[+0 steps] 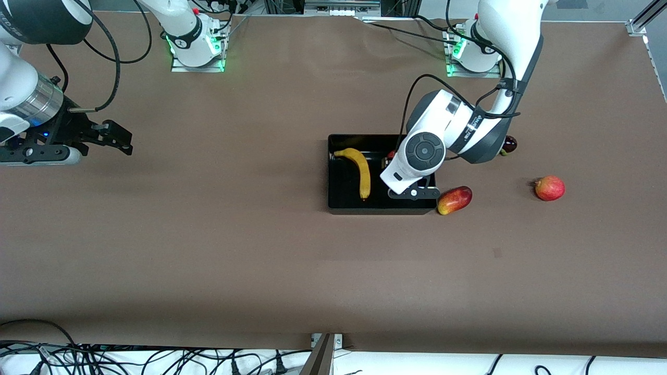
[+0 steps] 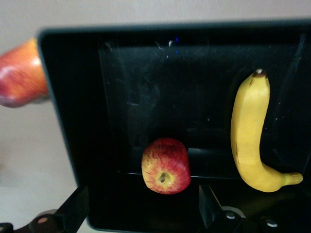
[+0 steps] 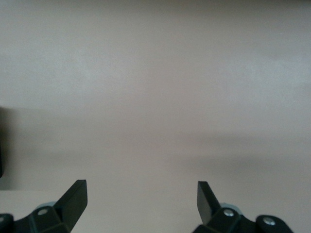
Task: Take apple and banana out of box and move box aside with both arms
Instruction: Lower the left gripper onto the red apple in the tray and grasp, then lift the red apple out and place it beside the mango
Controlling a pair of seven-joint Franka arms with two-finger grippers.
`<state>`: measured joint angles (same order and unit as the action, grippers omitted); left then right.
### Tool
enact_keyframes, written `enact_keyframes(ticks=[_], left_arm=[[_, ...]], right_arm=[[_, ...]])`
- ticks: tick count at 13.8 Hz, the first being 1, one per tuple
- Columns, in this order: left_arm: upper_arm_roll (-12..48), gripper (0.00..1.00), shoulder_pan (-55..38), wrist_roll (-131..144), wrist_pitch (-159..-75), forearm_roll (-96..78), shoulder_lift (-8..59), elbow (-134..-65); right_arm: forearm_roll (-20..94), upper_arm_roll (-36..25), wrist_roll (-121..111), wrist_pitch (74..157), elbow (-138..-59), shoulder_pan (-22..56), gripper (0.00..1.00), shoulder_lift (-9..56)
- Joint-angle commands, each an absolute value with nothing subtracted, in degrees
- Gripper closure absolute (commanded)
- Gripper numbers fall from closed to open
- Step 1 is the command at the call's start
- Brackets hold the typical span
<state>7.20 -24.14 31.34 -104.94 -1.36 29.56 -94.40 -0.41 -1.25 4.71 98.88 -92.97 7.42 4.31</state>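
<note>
The black box [image 1: 344,205] lies mid-table. The yellow banana [image 1: 361,172] lies in it, toward the right arm's end. The small red apple [image 2: 165,166], with a yellowish patch, rests in the box [image 2: 58,111] beside the banana [image 2: 249,136]. In the front view only a red sliver of the apple [image 1: 391,154] shows. My left gripper [image 2: 143,209] hangs over the apple, open, its fingers well apart from it on either side. My left wrist [image 1: 423,153] hides that gripper in the front view. My right gripper [image 1: 115,136] waits open and empty over bare table at the right arm's end, as its wrist view [image 3: 141,200] also shows.
A red-yellow oblong fruit [image 1: 454,200] lies against the box's corner toward the left arm's end and also shows in the left wrist view [image 2: 19,73]. A round red fruit [image 1: 550,188] lies farther toward that end. A dark fruit [image 1: 509,144] peeks from under the left arm.
</note>
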Motion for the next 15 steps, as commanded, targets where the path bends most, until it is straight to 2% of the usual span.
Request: enact_keyframes(ticks=[1, 5, 9, 10, 11, 12, 13, 14, 15], left_arm=[[7.82, 0.0, -24.08, 32.78, -111.5, -2.55, 26.37, -103.24], [8.7, 0.0, -24.43, 36.47, -123.99, -2.55, 26.19, -111.95], [9.67, 0.0, -24.35, 37.0, -130.08, -3.25, 26.63, -115.66], [9.75, 0.09, -24.43, 37.0, -130.08, -3.25, 26.8, -115.66], [9.84, 0.47, -24.43, 37.18, -129.99, -3.34, 26.81, -115.49], [9.84, 0.67, -24.17, 37.87, -129.29, -3.34, 26.55, -115.05], [9.93, 0.79, -24.0, 38.66, -128.68, -3.34, 26.19, -114.79], [9.84, 0.84, -23.82, 38.85, -127.02, -3.34, 25.84, -114.18], [9.84, 0.86, -23.47, 38.85, -124.13, -3.34, 25.32, -112.52]], right_arm=[[0.53, -1.85, 5.27, 98.44, -93.08, 8.0, 0.0, 3.87], [0.53, -1.85, 5.27, 98.44, -93.08, 8.0, 0.0, 3.87], [0.53, -1.85, 5.27, 98.44, -93.08, 8.0, 0.0, 3.87], [0.53, -1.85, 5.27, 98.44, -93.08, 8.0, 0.0, 3.87], [0.53, -1.85, 5.27, 98.44, -93.08, 8.0, 0.0, 3.87], [0.53, -1.85, 5.27, 98.44, -93.08, 8.0, 0.0, 3.87], [0.53, -1.85, 5.27, 98.44, -93.08, 8.0, 0.0, 3.87], [0.53, -1.85, 5.27, 98.44, -93.08, 8.0, 0.0, 3.87], [0.53, -1.85, 5.27, 98.52, -93.08, 8.0, 0.0, 3.87]])
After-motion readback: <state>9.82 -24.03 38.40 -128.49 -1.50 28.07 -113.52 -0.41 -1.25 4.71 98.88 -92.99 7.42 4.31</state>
